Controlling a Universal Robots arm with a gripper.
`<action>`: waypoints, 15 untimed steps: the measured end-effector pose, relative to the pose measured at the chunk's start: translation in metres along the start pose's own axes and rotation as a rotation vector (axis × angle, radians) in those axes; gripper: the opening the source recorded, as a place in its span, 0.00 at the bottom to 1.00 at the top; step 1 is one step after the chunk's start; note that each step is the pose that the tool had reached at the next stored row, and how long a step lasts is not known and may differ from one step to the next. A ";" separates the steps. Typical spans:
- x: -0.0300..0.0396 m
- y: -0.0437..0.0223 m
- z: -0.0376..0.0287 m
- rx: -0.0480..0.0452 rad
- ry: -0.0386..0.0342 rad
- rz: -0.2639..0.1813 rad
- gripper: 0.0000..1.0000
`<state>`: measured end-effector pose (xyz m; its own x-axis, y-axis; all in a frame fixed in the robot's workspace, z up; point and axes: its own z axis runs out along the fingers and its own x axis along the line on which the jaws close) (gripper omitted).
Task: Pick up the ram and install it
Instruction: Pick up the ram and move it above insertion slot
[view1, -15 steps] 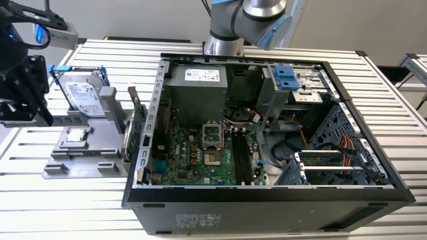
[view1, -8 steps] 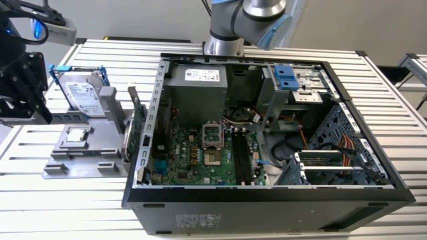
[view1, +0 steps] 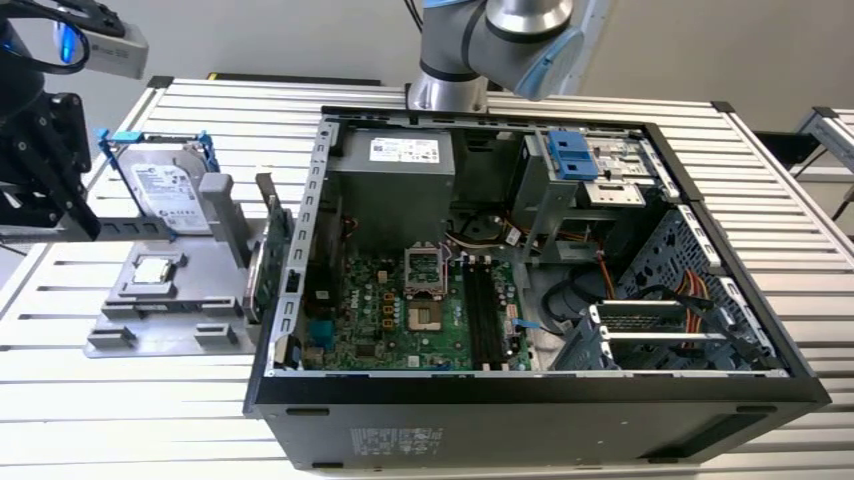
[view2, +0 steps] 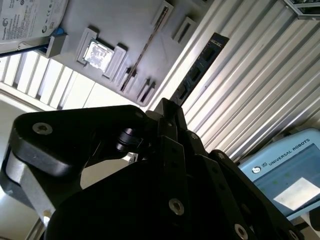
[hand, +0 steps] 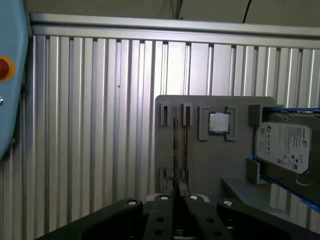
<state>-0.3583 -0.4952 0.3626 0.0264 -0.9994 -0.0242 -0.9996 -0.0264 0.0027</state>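
Observation:
In the second wrist view the ram (view2: 200, 65), a slim dark stick with black chips, juts out from the tips of my gripper (view2: 169, 107), whose fingers are shut on its middle above the slatted table. In the exterior view my gripper (view1: 64, 215) hangs at the far left, above the table and left of the grey parts holder (view1: 174, 310). The open computer case (view1: 287, 330) lies to the exterior view's right. Its black memory slots (view1: 483, 315) run along the green motherboard (view1: 387, 320).
The holder carries a silver hard drive (view1: 167, 190) in a blue-clipped frame, a processor chip (view1: 156, 268) and a green expansion card (view1: 274, 255) standing on edge beside the case wall. The arm's base (view1: 447, 60) stands behind the case. A pendant (view2: 290, 175) lies nearby.

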 end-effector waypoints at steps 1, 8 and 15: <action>-0.0001 0.0000 -0.0012 0.0001 -0.0002 0.000 0.00; -0.0004 0.0000 -0.0097 0.0003 -0.0008 0.000 0.00; -0.0005 0.0001 -0.0159 0.0004 -0.0009 0.000 0.00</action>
<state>-0.3584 -0.4950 0.3786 0.0264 -0.9993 -0.0250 -0.9996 -0.0264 0.0023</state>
